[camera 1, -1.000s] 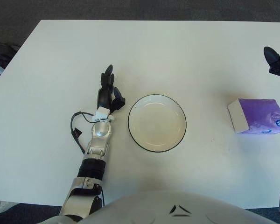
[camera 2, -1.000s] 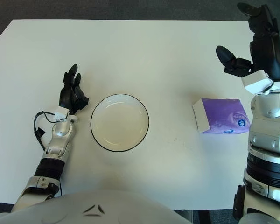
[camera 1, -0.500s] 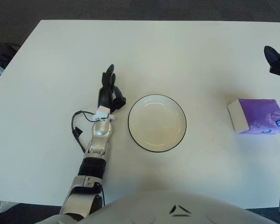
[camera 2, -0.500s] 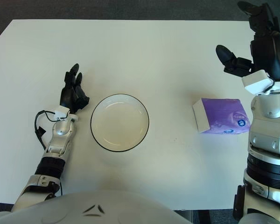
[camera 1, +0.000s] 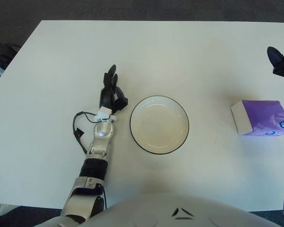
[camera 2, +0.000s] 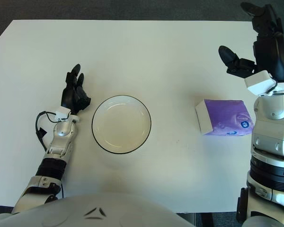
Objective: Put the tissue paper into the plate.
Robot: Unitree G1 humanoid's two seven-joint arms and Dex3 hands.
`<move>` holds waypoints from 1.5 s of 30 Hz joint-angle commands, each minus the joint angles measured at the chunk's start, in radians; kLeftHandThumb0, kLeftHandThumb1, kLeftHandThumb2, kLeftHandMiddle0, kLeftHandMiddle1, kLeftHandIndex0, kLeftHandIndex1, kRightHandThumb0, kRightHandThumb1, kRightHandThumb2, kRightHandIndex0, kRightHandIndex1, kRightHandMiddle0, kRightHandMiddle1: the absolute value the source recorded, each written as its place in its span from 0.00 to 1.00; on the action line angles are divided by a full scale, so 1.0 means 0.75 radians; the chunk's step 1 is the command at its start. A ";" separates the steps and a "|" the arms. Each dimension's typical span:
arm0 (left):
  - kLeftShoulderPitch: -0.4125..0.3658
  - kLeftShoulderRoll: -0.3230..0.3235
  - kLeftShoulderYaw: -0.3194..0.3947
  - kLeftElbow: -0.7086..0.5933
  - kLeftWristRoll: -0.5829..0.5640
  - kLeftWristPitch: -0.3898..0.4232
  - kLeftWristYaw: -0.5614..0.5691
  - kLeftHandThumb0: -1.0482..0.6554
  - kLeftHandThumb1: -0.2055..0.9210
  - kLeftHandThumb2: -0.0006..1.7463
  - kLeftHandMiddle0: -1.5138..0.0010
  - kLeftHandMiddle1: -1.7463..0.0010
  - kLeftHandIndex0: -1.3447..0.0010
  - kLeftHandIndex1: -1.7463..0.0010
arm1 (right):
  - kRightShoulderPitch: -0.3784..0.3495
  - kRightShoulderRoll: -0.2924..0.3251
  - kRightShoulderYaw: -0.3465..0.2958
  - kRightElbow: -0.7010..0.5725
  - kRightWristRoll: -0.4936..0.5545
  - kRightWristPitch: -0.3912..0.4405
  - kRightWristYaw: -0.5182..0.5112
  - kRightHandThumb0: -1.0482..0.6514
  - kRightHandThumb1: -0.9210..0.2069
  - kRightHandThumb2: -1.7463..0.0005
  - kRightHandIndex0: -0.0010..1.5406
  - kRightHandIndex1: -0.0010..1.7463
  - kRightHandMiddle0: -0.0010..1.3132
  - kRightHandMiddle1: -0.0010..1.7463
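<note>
Tissue pack (camera 2: pixel 225 117) lies right of the empty plate (camera 2: pixel 121 124), well apart, ungrasped. Right hand (camera 2: pixel 255 45) hovers just beyond it, fingers spread: approach step. Next: lower and clamp. Left hand (camera 2: pixel 74 94) idles left of the plate, fingers relaxed.

In the left eye view the black three-fingered right hand (camera 1: pixel 278 61) is cut by the picture's right edge, only a fingertip and knuckle showing. The right forearm hides the right end of the purple, white-ended tissue packet (camera 2: pixel 223 117).
</note>
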 commanded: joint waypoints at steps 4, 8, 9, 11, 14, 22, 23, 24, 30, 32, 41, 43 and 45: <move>0.098 -0.002 -0.013 0.128 0.005 0.032 -0.021 0.14 1.00 0.64 0.82 1.00 1.00 0.71 | -0.008 -0.007 0.004 -0.021 -0.024 0.008 0.001 0.15 0.00 0.56 0.13 0.00 0.00 0.32; 0.094 0.000 -0.012 0.130 0.005 0.037 -0.025 0.13 1.00 0.64 0.82 1.00 1.00 0.71 | -0.012 -0.008 0.009 -0.019 -0.026 0.011 -0.001 0.15 0.00 0.56 0.13 0.00 0.00 0.32; 0.094 0.000 -0.012 0.130 0.005 0.038 -0.026 0.13 1.00 0.64 0.82 1.00 1.00 0.71 | -0.012 -0.009 0.010 -0.018 -0.026 0.012 -0.001 0.15 0.00 0.56 0.13 0.00 0.00 0.32; 0.095 0.001 -0.013 0.129 0.005 0.041 -0.027 0.13 1.00 0.64 0.83 1.00 1.00 0.72 | -0.012 -0.009 0.010 -0.019 -0.025 0.012 -0.002 0.15 0.00 0.56 0.13 0.00 0.00 0.32; 0.095 0.001 -0.014 0.127 0.007 0.046 -0.028 0.13 1.00 0.64 0.83 1.00 1.00 0.72 | -0.012 -0.009 0.010 -0.019 -0.025 0.012 -0.002 0.15 0.00 0.56 0.13 0.00 0.00 0.32; 0.088 0.001 -0.014 0.132 0.010 0.049 -0.024 0.13 1.00 0.65 0.82 1.00 1.00 0.72 | 0.332 -0.603 0.030 -0.045 -0.274 -0.165 0.626 0.05 0.00 0.76 0.04 0.00 0.00 0.10; 0.088 0.001 -0.015 0.132 0.010 0.051 -0.024 0.13 1.00 0.65 0.82 1.00 1.00 0.72 | 0.322 -0.615 0.039 -0.028 -0.284 -0.192 0.619 0.03 0.00 0.80 0.03 0.00 0.00 0.07; 0.088 0.000 -0.015 0.131 0.009 0.052 -0.025 0.13 1.00 0.65 0.82 1.00 1.00 0.72 | 0.315 -0.622 0.043 -0.017 -0.290 -0.210 0.617 0.02 0.00 0.81 0.02 0.00 0.00 0.05; 0.089 0.000 -0.015 0.126 0.006 0.056 -0.025 0.13 1.00 0.65 0.82 1.00 1.00 0.72 | 0.281 -0.676 0.094 0.067 -0.314 -0.334 0.606 0.00 0.00 0.88 0.00 0.00 0.00 0.00; 0.089 0.000 -0.014 0.125 0.007 0.056 -0.022 0.13 1.00 0.65 0.81 0.99 1.00 0.72 | 0.278 -0.684 0.103 0.088 -0.311 -0.369 0.609 0.00 0.00 0.88 0.00 0.00 0.00 0.00; 0.100 -0.002 -0.012 0.113 0.013 0.051 -0.011 0.13 1.00 0.65 0.81 0.99 1.00 0.71 | 0.275 -0.672 0.167 0.203 -0.302 -0.457 0.602 0.00 0.00 0.89 0.00 0.00 0.00 0.00; 0.103 -0.001 -0.011 0.111 0.013 0.047 -0.011 0.13 1.00 0.65 0.80 0.99 1.00 0.71 | 0.272 -0.685 0.171 0.213 -0.283 -0.457 0.633 0.00 0.00 0.90 0.00 0.00 0.00 0.00; 0.105 -0.001 -0.010 0.112 0.012 0.044 -0.011 0.13 1.00 0.65 0.80 0.99 1.00 0.71 | 0.271 -0.703 0.171 0.205 -0.263 -0.451 0.681 0.00 0.00 0.90 0.00 0.00 0.00 0.00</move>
